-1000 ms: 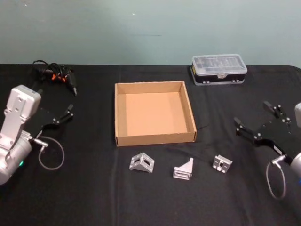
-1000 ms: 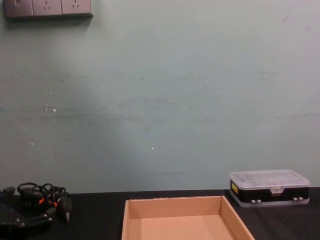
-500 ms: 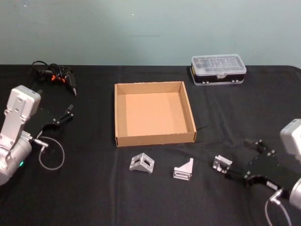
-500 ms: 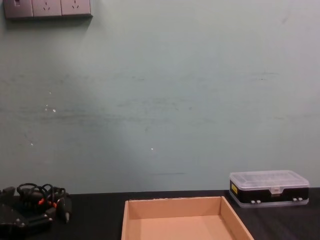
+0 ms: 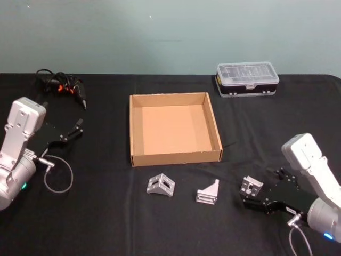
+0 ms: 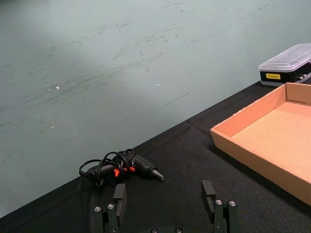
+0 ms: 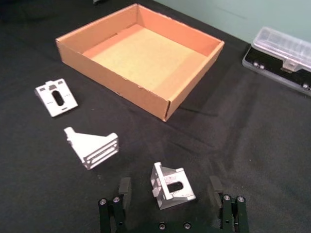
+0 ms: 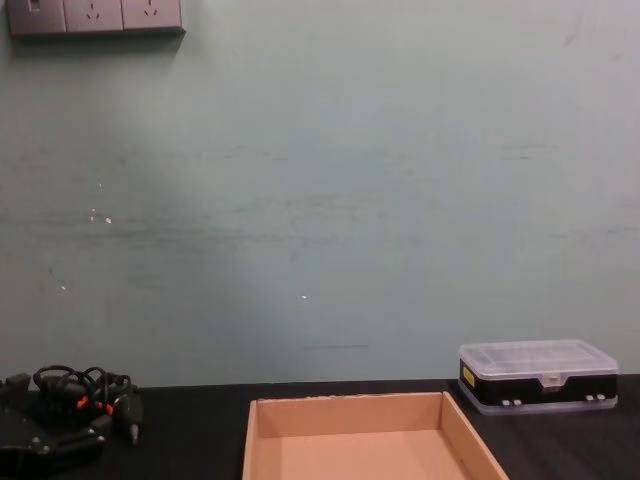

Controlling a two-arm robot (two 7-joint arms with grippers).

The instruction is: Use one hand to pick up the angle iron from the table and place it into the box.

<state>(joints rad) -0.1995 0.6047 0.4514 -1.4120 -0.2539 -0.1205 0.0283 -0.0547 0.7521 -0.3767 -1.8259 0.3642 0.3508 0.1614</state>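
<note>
Right claw [image 5: 262, 189] spread wide around the rightmost bracket [image 5: 251, 185] on the table [image 5: 106, 218].
Head view: the bracket lies between the claw's fingers; the box [image 5: 176, 157] sits well beyond the fingertips, one other bracket lies near the tip of one finger, and the left claw [image 5: 72, 130] rests far off with its fingers apart. Right wrist view: the bracket [image 7: 171, 184] touches neither finger [image 7: 124, 187]. Left wrist view: the left claw [image 6: 164, 194] is wide, with nothing between its fingers. Chest view: the box's [image 8: 345, 405] far wall.
</note>
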